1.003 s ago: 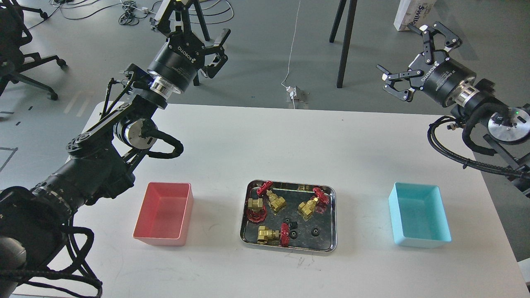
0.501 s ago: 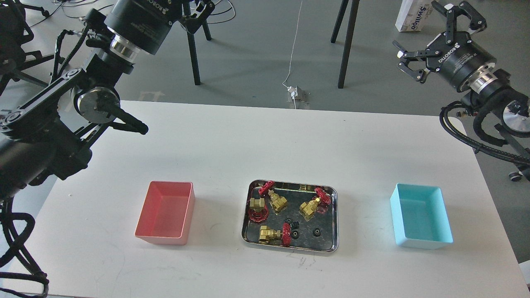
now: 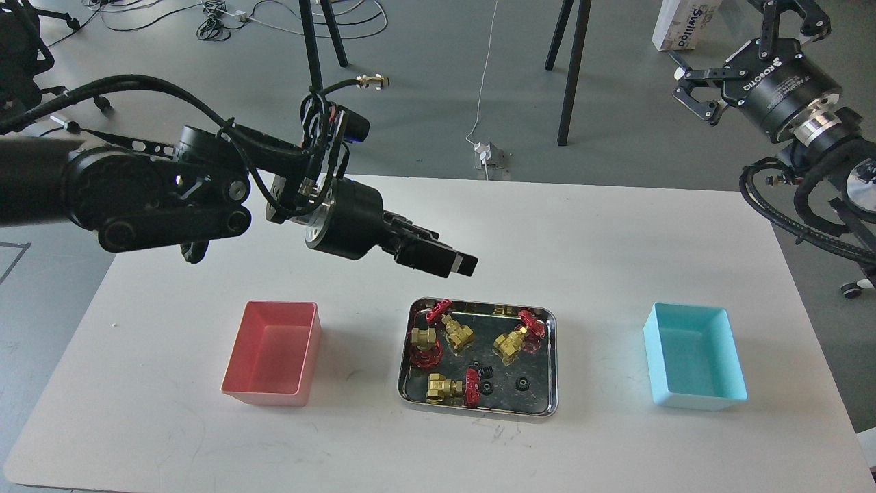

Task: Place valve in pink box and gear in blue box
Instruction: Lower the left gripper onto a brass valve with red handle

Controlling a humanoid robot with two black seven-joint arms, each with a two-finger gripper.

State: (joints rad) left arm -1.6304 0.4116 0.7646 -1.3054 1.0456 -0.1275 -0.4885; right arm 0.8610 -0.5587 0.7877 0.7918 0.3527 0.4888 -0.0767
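Note:
Several brass valves with red handwheels lie in a shiny steel tray at the table's middle front. A few tiny black gears lie among them. The pink box stands empty left of the tray. The blue box stands empty to its right. My left gripper hangs above the table just behind the tray's back left, pointing right. It is seen side-on, so its fingers cannot be told apart. My right gripper is open, empty and high at the back right, partly cut by the top edge.
The white table ends close behind my left arm and just right of the blue box. On the floor beyond it are tripod legs, cables, a power adapter and a white carton.
My left arm has swung down from the back left to over the table, its gripper now near the tray. My right gripper has moved up and to the right.

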